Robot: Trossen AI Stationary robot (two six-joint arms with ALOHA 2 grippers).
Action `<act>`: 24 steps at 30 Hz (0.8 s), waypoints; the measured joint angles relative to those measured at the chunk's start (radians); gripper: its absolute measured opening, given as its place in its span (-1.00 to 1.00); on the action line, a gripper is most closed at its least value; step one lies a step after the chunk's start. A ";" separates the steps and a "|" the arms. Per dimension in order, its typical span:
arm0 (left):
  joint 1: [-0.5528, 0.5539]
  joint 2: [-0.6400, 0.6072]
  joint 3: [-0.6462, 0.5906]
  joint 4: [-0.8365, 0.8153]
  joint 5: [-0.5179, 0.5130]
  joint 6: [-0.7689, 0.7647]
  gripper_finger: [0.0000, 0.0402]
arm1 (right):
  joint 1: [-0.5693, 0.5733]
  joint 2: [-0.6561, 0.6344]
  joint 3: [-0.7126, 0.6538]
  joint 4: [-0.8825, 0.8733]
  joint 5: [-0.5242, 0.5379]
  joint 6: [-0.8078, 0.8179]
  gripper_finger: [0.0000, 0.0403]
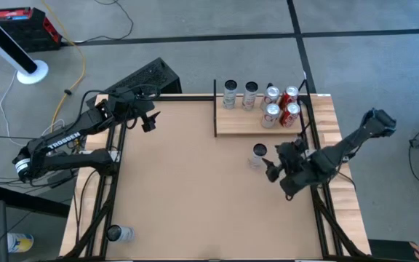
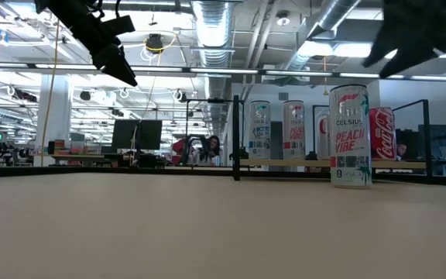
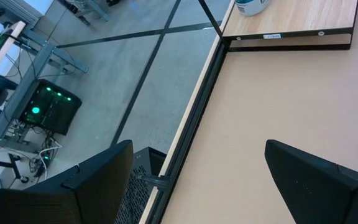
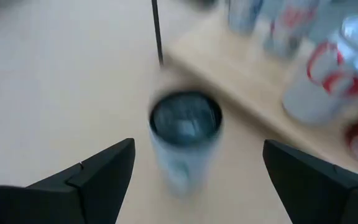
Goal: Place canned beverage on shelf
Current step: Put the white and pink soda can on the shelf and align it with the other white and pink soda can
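A white canned beverage (image 1: 259,155) (image 2: 350,136) stands upright on its base on the brown tabletop, just in front of the shelf (image 1: 260,122). The shelf is a pale wood platform at the far right, and several cans (image 1: 270,102) stand on it. My right gripper (image 1: 273,163) (image 4: 194,180) is open beside the can, on its right-hand near side and higher than it. In the right wrist view the can (image 4: 185,134) shows ahead of the fingers, apart from them. My left gripper (image 1: 148,120) (image 3: 197,180) hangs open above the table's far left part.
Thin black uprights (image 1: 215,109) stand at the shelf's left end. Another can (image 1: 120,233) stands at the table's near left corner. Black frame rails (image 1: 108,189) run along the table's sides. Bare tabletop (image 1: 195,182) spreads between the two arms.
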 joint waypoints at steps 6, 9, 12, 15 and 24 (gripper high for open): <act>0.000 0.000 0.000 0.000 -0.002 0.000 0.74 | 0.022 -0.004 -0.126 0.274 0.185 -0.044 0.87; 0.000 0.000 0.000 0.000 -0.002 0.000 0.74 | 0.004 0.032 -0.133 0.336 0.206 -0.094 0.87; 0.000 0.000 0.000 0.000 -0.002 -0.004 0.74 | -0.015 0.071 -0.133 0.360 0.232 -0.129 0.87; 0.000 0.000 0.000 -0.002 -0.002 -0.005 0.74 | -0.041 0.118 -0.133 0.360 0.233 -0.130 0.87; 0.000 0.000 0.000 -0.012 -0.003 -0.021 0.74 | -0.096 0.209 -0.133 0.362 0.187 -0.085 0.87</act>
